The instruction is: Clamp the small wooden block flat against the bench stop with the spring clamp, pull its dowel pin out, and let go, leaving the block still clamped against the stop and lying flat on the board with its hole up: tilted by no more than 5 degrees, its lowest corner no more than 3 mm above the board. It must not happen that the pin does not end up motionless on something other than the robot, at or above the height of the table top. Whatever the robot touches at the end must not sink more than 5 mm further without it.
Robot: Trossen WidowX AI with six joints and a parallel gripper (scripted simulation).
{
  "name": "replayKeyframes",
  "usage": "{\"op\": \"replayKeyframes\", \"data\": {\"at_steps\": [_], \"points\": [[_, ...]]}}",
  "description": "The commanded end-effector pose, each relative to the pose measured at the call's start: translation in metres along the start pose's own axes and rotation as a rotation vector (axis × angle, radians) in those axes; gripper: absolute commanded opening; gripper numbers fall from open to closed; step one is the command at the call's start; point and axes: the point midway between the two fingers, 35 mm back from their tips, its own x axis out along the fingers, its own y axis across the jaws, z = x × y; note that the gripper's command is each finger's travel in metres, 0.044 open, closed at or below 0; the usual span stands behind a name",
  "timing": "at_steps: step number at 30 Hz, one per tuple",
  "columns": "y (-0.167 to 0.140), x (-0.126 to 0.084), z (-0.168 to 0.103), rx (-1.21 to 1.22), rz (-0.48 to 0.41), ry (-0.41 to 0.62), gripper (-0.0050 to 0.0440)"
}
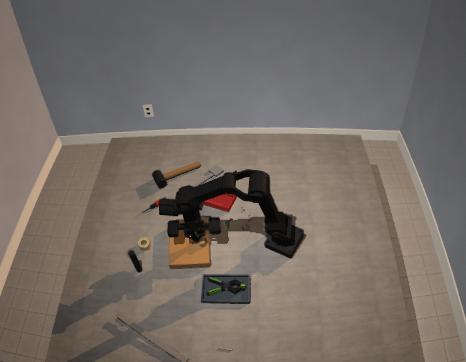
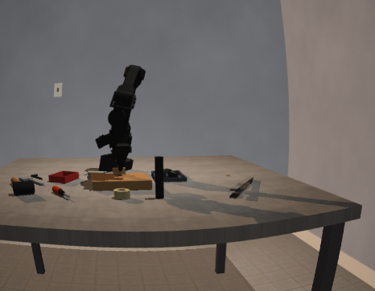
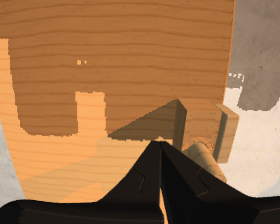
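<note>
The wooden board [image 1: 190,252] lies on the table in front of the arm's base; it also shows in the side view [image 2: 121,181] and fills the wrist view [image 3: 118,63]. The small wooden block [image 3: 200,125] sits near the board's edge, right under my gripper [image 3: 157,148]. The fingers are shut tight together, their tips just left of the block. A pale round dowel pin [image 3: 205,157] shows beside the fingers, not between them. The green-handled spring clamp [image 1: 226,287] lies in a dark tray away from the board. I cannot make out the bench stop clearly.
A red tray [image 1: 221,202], a hammer [image 1: 174,173] and a screwdriver [image 1: 153,206] lie behind the board. A tape roll [image 1: 144,243] and an upright black cylinder [image 2: 158,177] stand to its left. A black bar [image 1: 147,337] lies near the front edge.
</note>
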Motion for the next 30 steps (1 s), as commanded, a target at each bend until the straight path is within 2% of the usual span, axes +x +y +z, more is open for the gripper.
{"op": "replayKeyframes", "data": {"at_steps": [1, 20, 30], "points": [[0.004, -0.014, -0.002, -0.004, 0.017, -0.004, 0.0], [0.002, -0.058, -0.01, 0.001, 0.011, -0.005, 0.0], [0.007, -0.051, -0.002, 0.005, 0.005, -0.003, 0.0]]}}
